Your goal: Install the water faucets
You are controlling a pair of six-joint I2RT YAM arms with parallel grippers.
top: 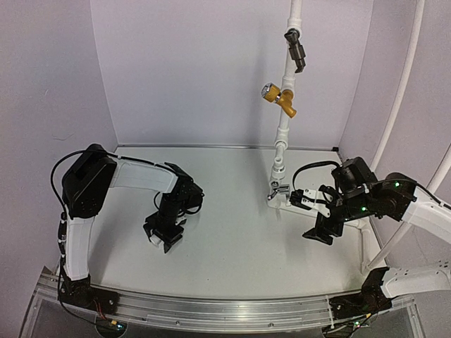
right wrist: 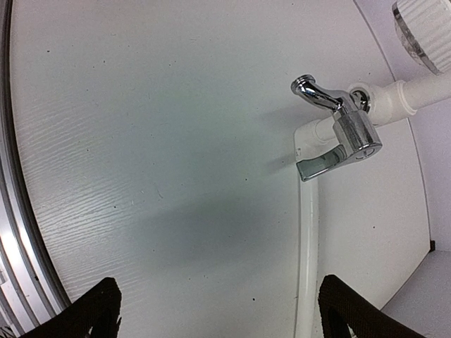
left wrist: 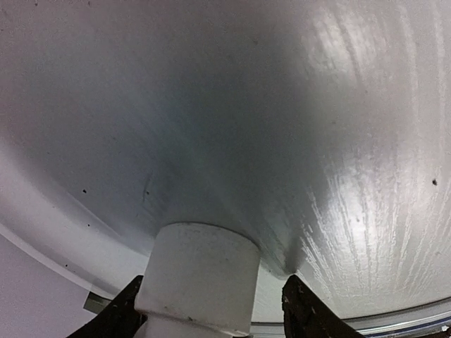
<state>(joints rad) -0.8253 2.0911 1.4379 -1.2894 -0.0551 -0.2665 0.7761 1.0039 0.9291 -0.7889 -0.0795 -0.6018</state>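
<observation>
A white plastic fitting [left wrist: 201, 274] stands upright on the table between my left gripper's fingers. The left gripper [left wrist: 211, 282] is open: its left finger rests against the fitting and a gap shows before the right finger [left wrist: 303, 310]. From above, that gripper [top: 163, 239] points down at mid-left. Whether a tap is joined to the fitting is hidden. A chrome faucet [right wrist: 349, 127] with a flat lever sits on the white pipe's foot [top: 277, 188]. My right gripper [right wrist: 220, 282] hangs wide open and empty over the white base tube, just right of that faucet [top: 318, 232].
An upright white pipe [top: 282, 134] rises at the back, carrying a yellow-brass valve [top: 280, 95] and a dark valve [top: 297, 51]. A white base tube [right wrist: 308, 232] runs along the table under my right gripper. Curved white pipes [top: 394, 105] stand along the right wall.
</observation>
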